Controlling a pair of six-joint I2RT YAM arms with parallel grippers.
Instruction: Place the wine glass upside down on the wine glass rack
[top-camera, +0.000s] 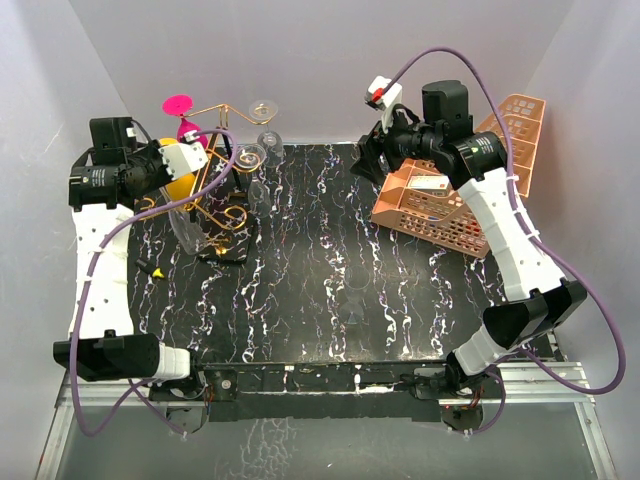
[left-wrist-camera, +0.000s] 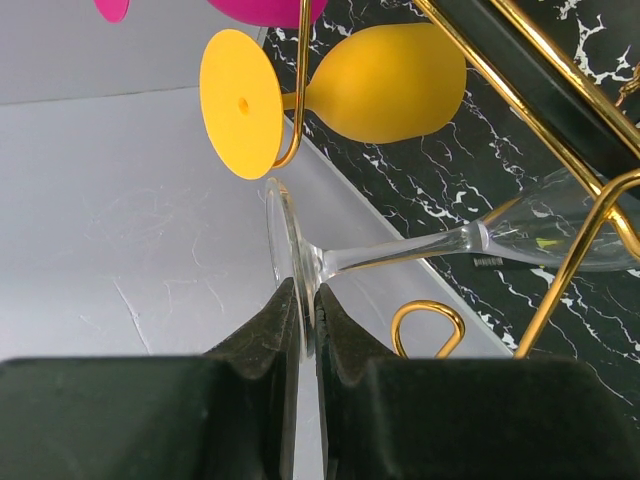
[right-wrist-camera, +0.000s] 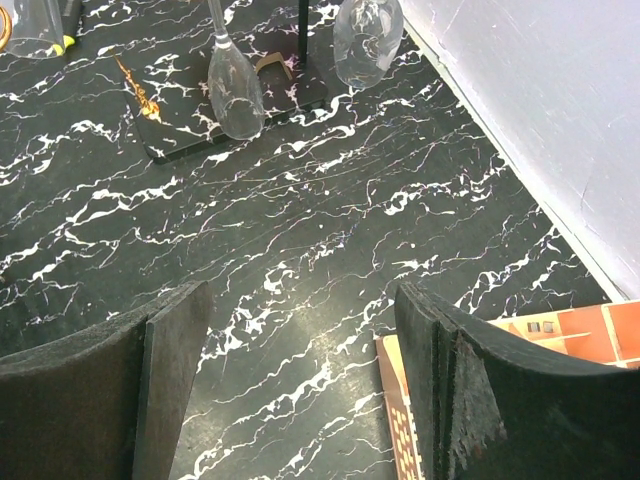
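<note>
Clamping the foot of the clear wine glass (left-wrist-camera: 400, 257), the left end effector (left-wrist-camera: 307, 320) is pinching the disc edge-on between its two black fingers (left-wrist-camera: 265, 335).

- Wine glass: it is sitting at the left side of the wine glass rack (left-wrist-camera: 560, 75), foot toward the end effector. The stem is running away from the foot and the bowl is lying behind a gold wire arm. Whether the wire is bearing the glass cannot be told.
- Wine glass rack: it is standing at the far left of the black, white-veined tabletop (right-wrist-camera: 330, 230), spreading gold wire arms with scroll ends from a dark post.
- Yellow wine glass (left-wrist-camera: 390, 80): it is hanging with its stem in a gold hook, and its foot is sitting just beside the clear foot.
- Pink wine glass (top-camera: 190, 130): it is hanging on the rack's far left, beyond the yellow one.
- Two further clear glasses (right-wrist-camera: 235, 95) (right-wrist-camera: 368, 40): they are hanging bowl-down over the rack's dark base.
- Right end effector (right-wrist-camera: 300, 380): it is hovering over the far right of the tabletop, well apart from the rack, with fingers spread wide and holding nothing.
- Orange perforated tray (top-camera: 440, 205): it is lying just beside the right end effector, at the far right.
</note>
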